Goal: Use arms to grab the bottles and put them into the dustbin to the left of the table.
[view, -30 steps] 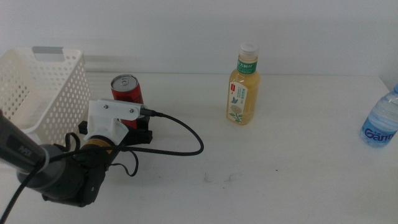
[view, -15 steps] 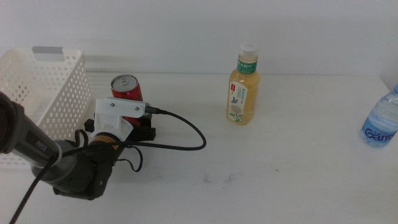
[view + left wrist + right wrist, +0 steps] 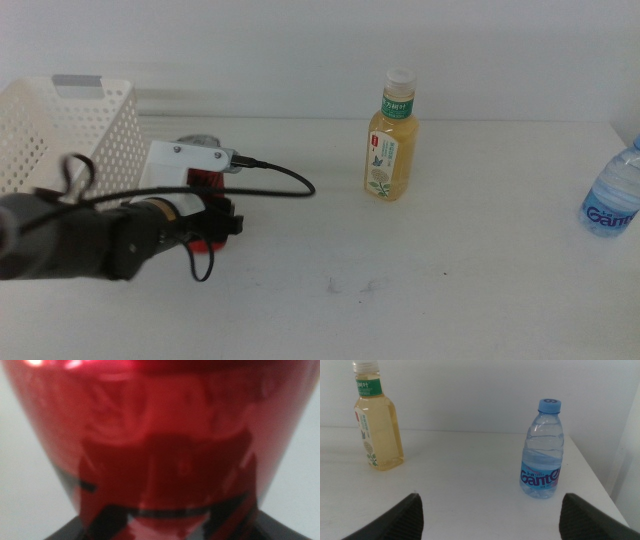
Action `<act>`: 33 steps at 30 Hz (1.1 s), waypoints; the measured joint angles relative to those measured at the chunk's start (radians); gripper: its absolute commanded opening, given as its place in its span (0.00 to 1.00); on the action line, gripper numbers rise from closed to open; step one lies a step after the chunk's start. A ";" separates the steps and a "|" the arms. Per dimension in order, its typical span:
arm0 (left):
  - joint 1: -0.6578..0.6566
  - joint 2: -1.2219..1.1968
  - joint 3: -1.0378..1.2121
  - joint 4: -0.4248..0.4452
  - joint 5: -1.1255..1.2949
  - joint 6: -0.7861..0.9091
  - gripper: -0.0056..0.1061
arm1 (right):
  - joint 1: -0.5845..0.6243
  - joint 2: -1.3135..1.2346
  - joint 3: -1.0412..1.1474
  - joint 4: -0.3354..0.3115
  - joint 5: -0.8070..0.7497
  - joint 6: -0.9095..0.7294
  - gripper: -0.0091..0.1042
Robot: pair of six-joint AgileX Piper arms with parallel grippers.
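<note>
The counter [image 3: 470,250] is big, flat and white, with a few faint grey marks near its front edge, and a plain white wall stands behind it. At the far left corner sits the white plastic basket [image 3: 60,135], a box shape with walls full of small round holes and a grey strip on its rim. The left arm [image 3: 70,240] is black and round with a white plastic part and a black cable. The left gripper [image 3: 205,220] has its jaws closed around the shiny red can [image 3: 200,190], just beside the basket. The yellow bottle [image 3: 392,140] with a white cap stands upright near the back edge. The clear water bottle [image 3: 612,195] with a blue label stands at the right edge. The right gripper [image 3: 490,510] is near that edge, jaws wide apart and holding nothing.
</note>
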 measured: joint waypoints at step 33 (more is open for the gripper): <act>0.542 0.114 -0.973 0.224 1.548 0.163 0.07 | 0.000 0.000 0.000 0.000 0.000 0.000 0.86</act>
